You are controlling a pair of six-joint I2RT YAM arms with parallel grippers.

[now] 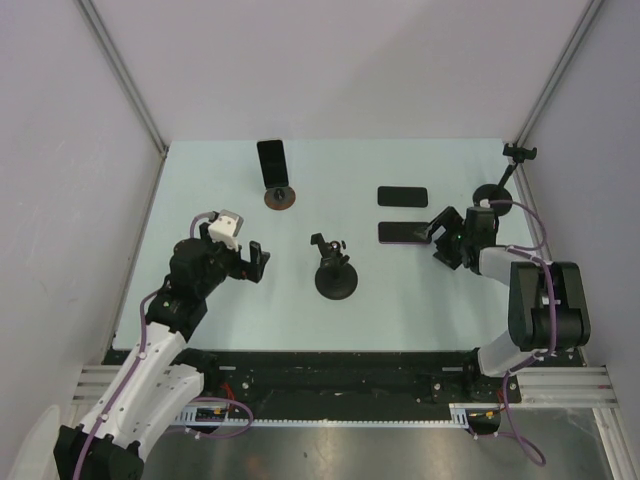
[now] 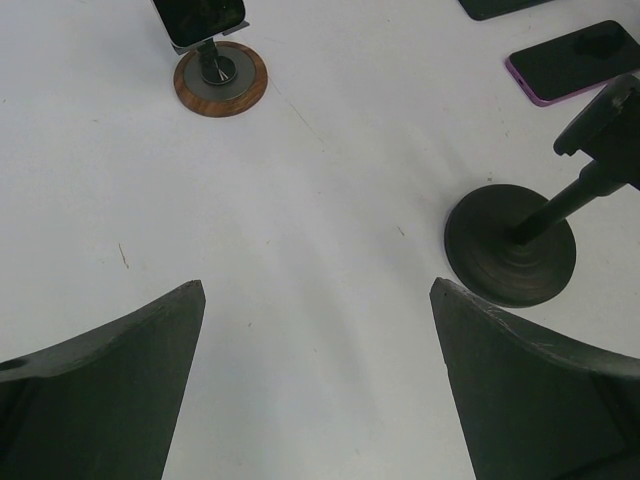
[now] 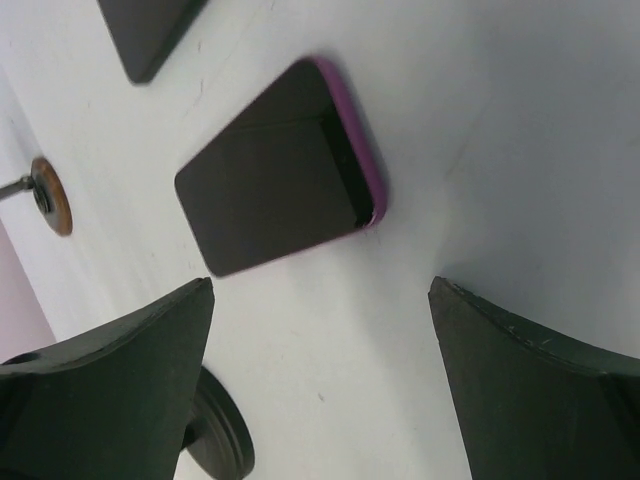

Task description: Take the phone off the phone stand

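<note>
Left tool point(image 2: 315, 285) is hovering well above the bench point(image 1: 200, 180), fingers spread wide and holding nothing.
The phone point(image 1: 271, 158) is standing upright in the wood-based phone stand point(image 1: 280, 197) at the far left, well apart from that tool, which is holding still. The right tool point(image 1: 447, 238) is also gaping, hanging just beside a purple-cased phone point(image 1: 405, 232) lying flat, with a dark phone point(image 1: 402, 196) beyond. A black stand point(image 1: 333, 272) mid-bench and a corner stand point(image 1: 500, 190) are sitting empty.
</note>
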